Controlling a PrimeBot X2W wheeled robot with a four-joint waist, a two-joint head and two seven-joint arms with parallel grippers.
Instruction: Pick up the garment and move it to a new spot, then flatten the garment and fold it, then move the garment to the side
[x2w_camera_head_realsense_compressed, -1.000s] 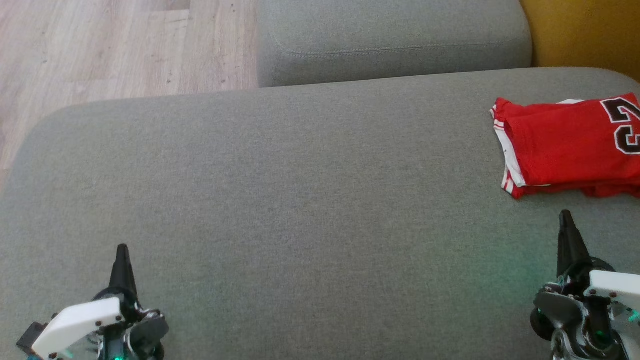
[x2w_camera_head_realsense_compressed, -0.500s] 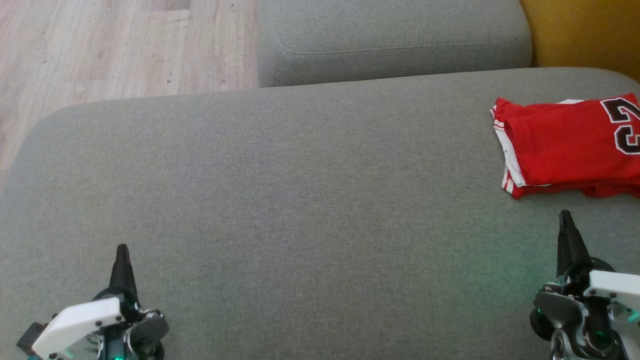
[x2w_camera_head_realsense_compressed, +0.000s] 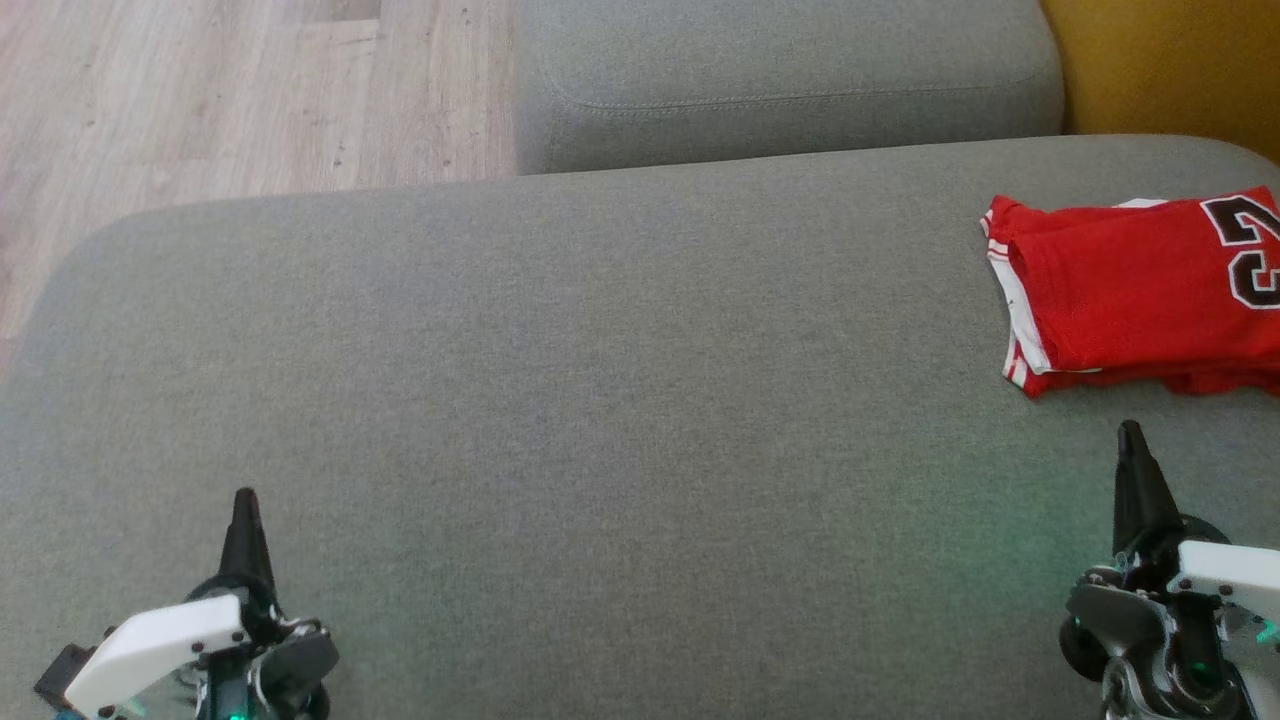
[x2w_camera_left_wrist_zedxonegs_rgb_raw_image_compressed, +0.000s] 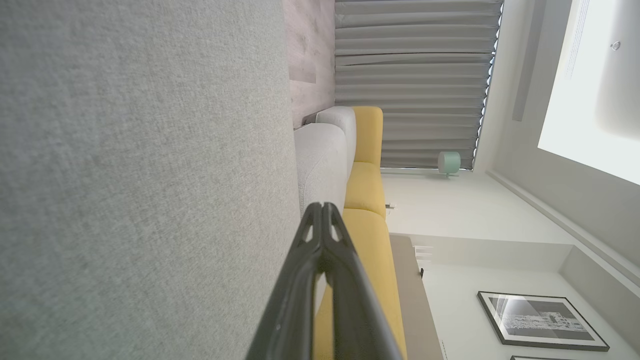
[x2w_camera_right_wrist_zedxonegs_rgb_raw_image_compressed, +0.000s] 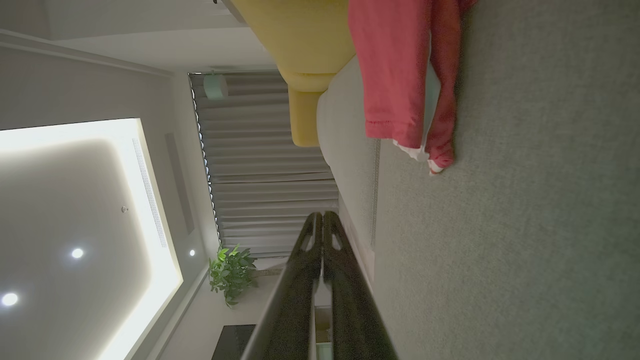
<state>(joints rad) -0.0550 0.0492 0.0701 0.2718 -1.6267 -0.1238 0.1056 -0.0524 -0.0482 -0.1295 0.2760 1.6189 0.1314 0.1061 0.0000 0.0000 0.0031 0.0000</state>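
I see my right gripper (x2w_camera_right_wrist_zedxonegs_rgb_raw_image_compressed: 322, 217) closed tip to tip, holding nothing. Ahead of the tips and slightly right, the folded red fabric garment with white trim (x2w_camera_right_wrist_zedxonegs_rgb_raw_image_compressed: 400, 75) lies on the grey woven cushion (x2w_camera_right_wrist_zedxonegs_rgb_raw_image_compressed: 525, 240), apart from them.

I see a grey fabric cushion (x2w_camera_head_realsense_compressed: 600, 400) under the fingers (x2w_camera_head_realsense_compressed: 245, 540). Past their tips: pale wooden floor (x2w_camera_head_realsense_compressed: 200, 90), yellow upholstered seat (x2w_camera_head_realsense_compressed: 1160, 60).

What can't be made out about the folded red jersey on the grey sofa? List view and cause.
Folded red jersey, head view: the right edge cuts off its black number and far side.
Right wrist view: the top edge cuts it off.
Its lower layers: hidden under the top fold.
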